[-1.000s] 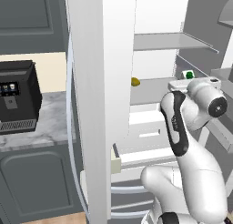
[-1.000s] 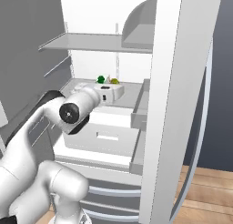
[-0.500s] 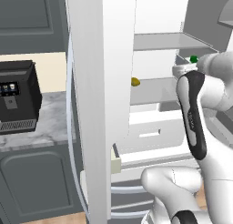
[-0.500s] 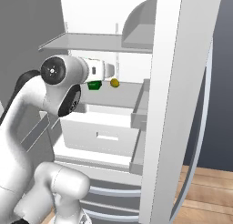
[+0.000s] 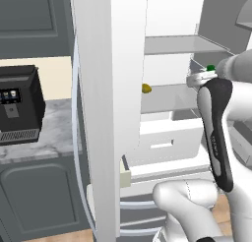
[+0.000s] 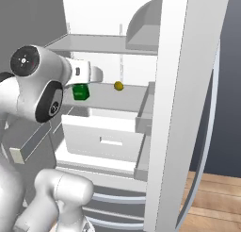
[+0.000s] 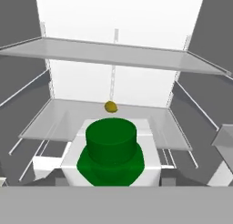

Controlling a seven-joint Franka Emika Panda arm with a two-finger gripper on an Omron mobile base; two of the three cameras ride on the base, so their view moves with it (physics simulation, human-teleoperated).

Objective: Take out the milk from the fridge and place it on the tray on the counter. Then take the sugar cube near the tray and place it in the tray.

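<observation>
We are in a home kitchen: an open white fridge (image 6: 174,108) with grey shelves (image 7: 113,54) and drawers (image 6: 101,141), a marble desk (image 5: 39,137) over dark cabinets (image 5: 39,196), a black coffee machine (image 5: 18,105), wood flooring (image 6: 212,198).

You're looking at flat, even rendered light, bright on the fridge (image 6: 174,85) back wall, almost blown out white in the hand view. Shadows are soft and faint, nothing glares, and edges stay slightly soft all over.
</observation>
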